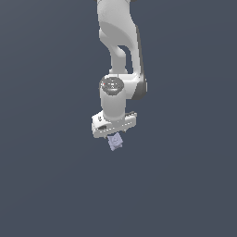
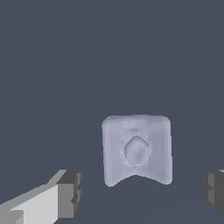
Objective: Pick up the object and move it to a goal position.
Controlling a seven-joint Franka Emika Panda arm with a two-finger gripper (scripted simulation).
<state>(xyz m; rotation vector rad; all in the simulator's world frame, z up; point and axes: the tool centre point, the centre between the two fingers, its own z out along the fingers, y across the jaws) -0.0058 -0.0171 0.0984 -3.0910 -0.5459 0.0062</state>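
Plain dark slate-blue surface [image 1: 51, 185] fills background, uniform, no markings

White Panda arm [image 1: 118, 41] descending from the top of the exterior view, links stacked near-vertical, dark trim along one side of the lower link. Wrist [image 1: 112, 95] pointing straight down, round flange face toward the camera. Gripper [image 2: 140, 192] below the wrist, hand body slightly tilted. Jaws spread wide apart in the wrist view, grey fingers [image 2: 70, 192] at opposite edges of the frame, pads touching nothing. White finger base visible behind one pad; other finger mostly cut off by the frame edge.
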